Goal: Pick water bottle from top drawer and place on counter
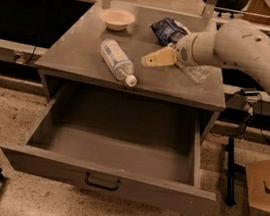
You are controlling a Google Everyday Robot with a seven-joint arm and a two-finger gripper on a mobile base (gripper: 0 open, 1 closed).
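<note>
- The counter (76, 58), the flat grey metal top of the cabinet, carries everything in play, so the placing spot is already occupied by the task's object.
- The top drawer (118, 153), wide, shallow and grey metal with a small dark bar handle (102, 182) on its front, stands pulled fully open. Its floor is bare, so I judge the picking part done.
- The gripper (150, 60), tan at the end of the white arm (240, 47), hangs low over the right half of the counter and points left. Whether it is open or closed cannot be told from this angle.
- The water bottle (197, 73), slim, clear and crinkly, lies on its side under the arm's wrist near the counter's right edge. It appears to rest on the surface, which would leave only backing the arm away.
- A fatter clear bottle (115, 60) with a white-and-blue label lies apart to the left and is not the target.
- A dark blue snack bag (168, 30) and a pale round bowl (117, 19) sit at the back.
</note>
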